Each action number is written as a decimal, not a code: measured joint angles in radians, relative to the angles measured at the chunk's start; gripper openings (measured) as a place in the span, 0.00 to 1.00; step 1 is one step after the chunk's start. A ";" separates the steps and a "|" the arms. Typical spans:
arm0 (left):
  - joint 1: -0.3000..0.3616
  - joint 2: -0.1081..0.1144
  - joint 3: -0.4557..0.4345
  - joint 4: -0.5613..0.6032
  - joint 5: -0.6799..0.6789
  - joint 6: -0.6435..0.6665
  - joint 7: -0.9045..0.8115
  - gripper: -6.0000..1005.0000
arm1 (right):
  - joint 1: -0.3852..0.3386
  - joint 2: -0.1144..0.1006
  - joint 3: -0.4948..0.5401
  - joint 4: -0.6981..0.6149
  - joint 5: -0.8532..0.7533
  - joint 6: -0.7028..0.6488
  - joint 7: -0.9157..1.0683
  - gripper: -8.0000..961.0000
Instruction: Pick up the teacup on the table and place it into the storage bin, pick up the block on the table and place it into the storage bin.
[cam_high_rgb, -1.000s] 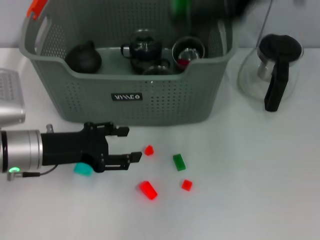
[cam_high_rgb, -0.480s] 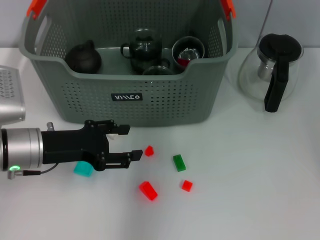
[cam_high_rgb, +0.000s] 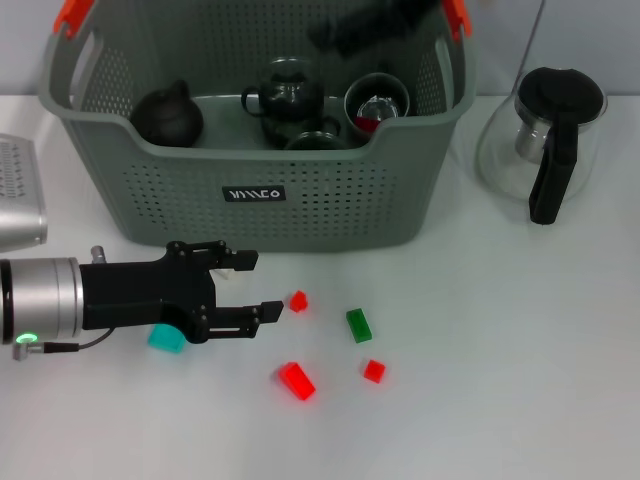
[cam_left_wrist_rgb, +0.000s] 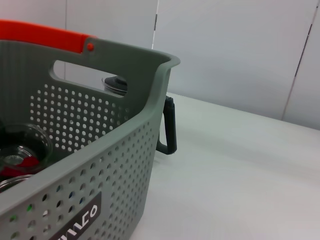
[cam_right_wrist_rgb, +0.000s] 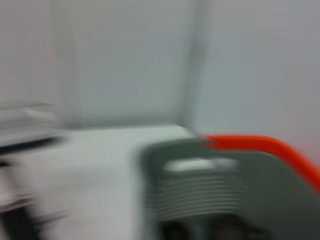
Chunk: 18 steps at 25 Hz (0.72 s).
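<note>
Left gripper (cam_high_rgb: 258, 288) hovers with fingers spread, empty, at lower left, pointing at the small red block (cam_high_rgb: 298, 300) just beside its tips, below the bin (cam_high_rgb: 300, 205). That block looks light, rigid and tiny, so pinching its flat sides seems wise. Right gripper (cam_high_rgb: 375, 25) blurs over the bin; it is empty, but I cannot tell whether it is open or closed.

Storage bin (cam_high_rgb: 330, 215): grey perforated plastic, matt, with smooth orange plastic handle clips (cam_high_rgb: 72, 14).
Carafe (cam_high_rgb: 520, 150), at 3 o'clock of the bin: clear glossy glass, black plastic handle and lid.
Teapots (cam_high_rgb: 285, 95) inside the bin: dark, glossy.
Left gripper (cam_high_rgb: 262, 290): matt black fingers on a brushed metal wrist.
Blocks (cam_high_rgb: 296, 380): smooth red, green and teal pieces.
Table (cam_high_rgb: 500, 350): white, smooth, matt.
</note>
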 joint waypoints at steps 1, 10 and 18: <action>0.000 0.000 0.000 0.000 0.000 0.001 0.000 0.75 | -0.033 -0.002 0.000 -0.033 0.043 -0.055 -0.015 0.85; 0.000 0.000 0.000 -0.001 0.000 -0.003 0.003 0.75 | -0.295 0.036 -0.056 -0.179 0.022 -0.399 -0.071 0.98; 0.000 -0.003 0.001 -0.007 0.000 -0.008 0.014 0.75 | -0.265 0.047 -0.221 0.131 -0.096 -0.170 -0.094 0.98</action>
